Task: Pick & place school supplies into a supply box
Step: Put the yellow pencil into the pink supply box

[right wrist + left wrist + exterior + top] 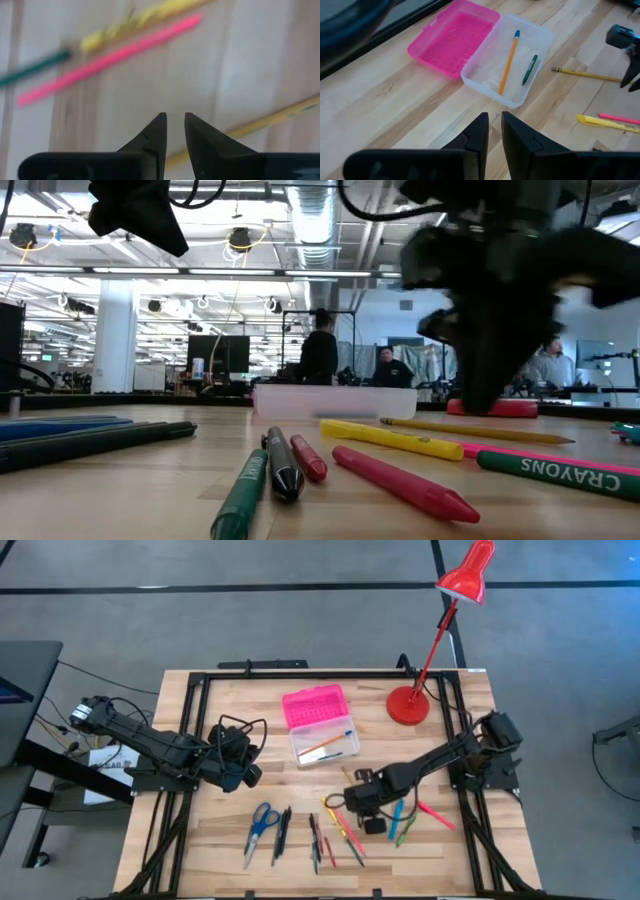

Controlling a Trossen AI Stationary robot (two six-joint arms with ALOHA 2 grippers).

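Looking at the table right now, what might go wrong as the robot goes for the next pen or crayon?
1. The right gripper hangs over bare wood with its fingers nearly together and nothing between them, so a close here would likely catch nothing.
2. The yellow marker and pink crayon lie close side by side; a grab could take both or knock one away.
3. The supply box is light-looking; a drop against its rim might shift it.

On the bench (200,840), the pink-lidded supply box (322,726) is lying open while the right end effector (366,812) is hovering over scattered pens (345,830), the left end effector (238,762) waiting beside.
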